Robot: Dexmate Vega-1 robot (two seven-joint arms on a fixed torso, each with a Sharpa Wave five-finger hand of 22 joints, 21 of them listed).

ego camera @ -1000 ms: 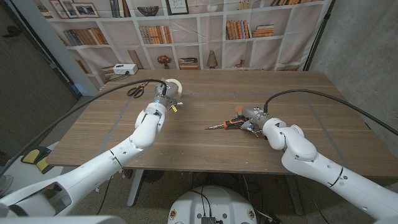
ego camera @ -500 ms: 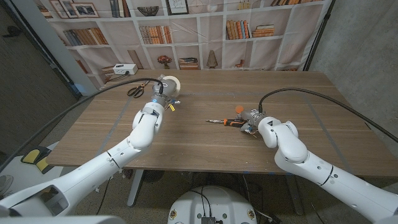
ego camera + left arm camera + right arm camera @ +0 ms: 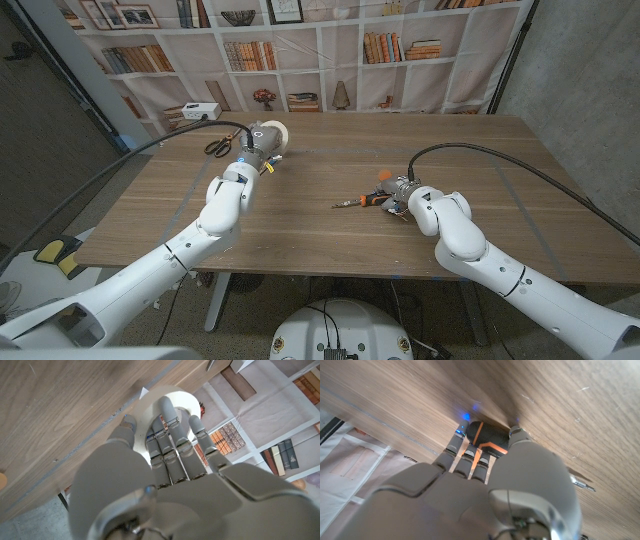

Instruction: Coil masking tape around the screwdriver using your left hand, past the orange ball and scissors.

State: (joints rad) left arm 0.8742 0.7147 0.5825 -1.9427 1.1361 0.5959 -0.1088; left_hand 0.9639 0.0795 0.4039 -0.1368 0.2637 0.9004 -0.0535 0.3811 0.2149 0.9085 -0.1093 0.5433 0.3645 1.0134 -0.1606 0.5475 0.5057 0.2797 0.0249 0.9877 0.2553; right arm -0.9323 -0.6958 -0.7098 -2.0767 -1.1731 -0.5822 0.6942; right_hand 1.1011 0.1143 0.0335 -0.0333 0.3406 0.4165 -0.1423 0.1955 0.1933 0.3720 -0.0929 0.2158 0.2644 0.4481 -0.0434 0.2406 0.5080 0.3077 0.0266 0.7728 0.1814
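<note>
Behind the long wooden table (image 3: pixel 330 215) hangs a printed backdrop of white bookshelves (image 3: pixel 320 55) with books and ornaments in their compartments. Two white robot arms reach over the tabletop. At the far left part of the table the left hand (image 3: pixel 258 147) has its fingers (image 3: pixel 167 422) around the single roll of cream masking tape (image 3: pixel 275 137); the left wrist view shows several fingertips reaching across the roll's open middle while the thumb sits against its outer rim, so the hand grips the roll. Just beyond it, further left, lies one pair of black-handled scissors (image 3: pixel 219 146), and behind that, on the table's back left corner, stands a small white box (image 3: pixel 201 111). Right of centre, the right hand (image 3: pixel 405 192) closes over the black-and-orange handle of the one screwdriver (image 3: pixel 362 200), whose metal shaft points toward the table's middle, well apart from the tape. A small orange ball (image 3: pixel 384 177) sits just beyond that hand.
</note>
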